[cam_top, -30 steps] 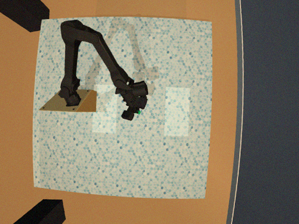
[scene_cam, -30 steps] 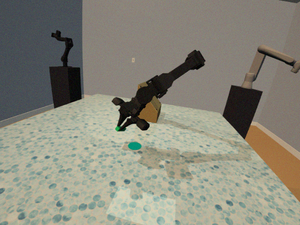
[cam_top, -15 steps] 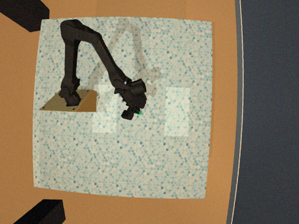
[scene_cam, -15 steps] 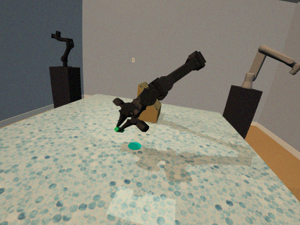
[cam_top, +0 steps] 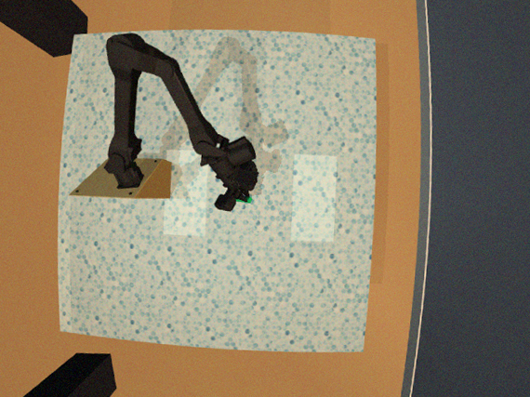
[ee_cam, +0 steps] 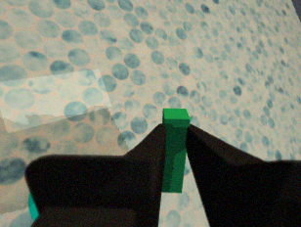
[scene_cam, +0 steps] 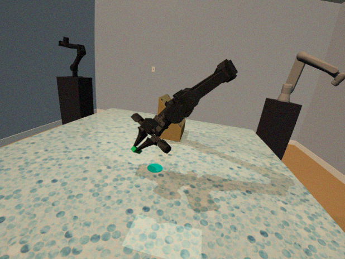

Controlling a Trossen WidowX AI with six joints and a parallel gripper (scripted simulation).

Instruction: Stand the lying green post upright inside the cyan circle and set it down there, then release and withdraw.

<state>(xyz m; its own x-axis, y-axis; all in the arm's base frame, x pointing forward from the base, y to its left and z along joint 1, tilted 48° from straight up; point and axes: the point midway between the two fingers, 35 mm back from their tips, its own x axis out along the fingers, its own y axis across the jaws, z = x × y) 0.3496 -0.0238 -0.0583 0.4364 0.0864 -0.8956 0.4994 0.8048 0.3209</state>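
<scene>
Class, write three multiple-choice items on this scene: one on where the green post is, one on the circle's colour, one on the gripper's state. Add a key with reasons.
1. Where is the green post?
A. lying on the table
B. between the gripper's fingers, above the table
C. standing in the circle

2. What colour is the circle?
A. cyan
B. red
C. yellow

3. What is the gripper doing?
A. wide open
B. shut on nothing
C. shut on the post

Key: 1 B, the fingers flank it in the air; 2 A, a cyan disc on the table; 3 C, both fingers press the post.

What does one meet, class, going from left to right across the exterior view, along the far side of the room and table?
Dark arm on black pedestal → tan mount block → black pedestal with grey arm.
</scene>
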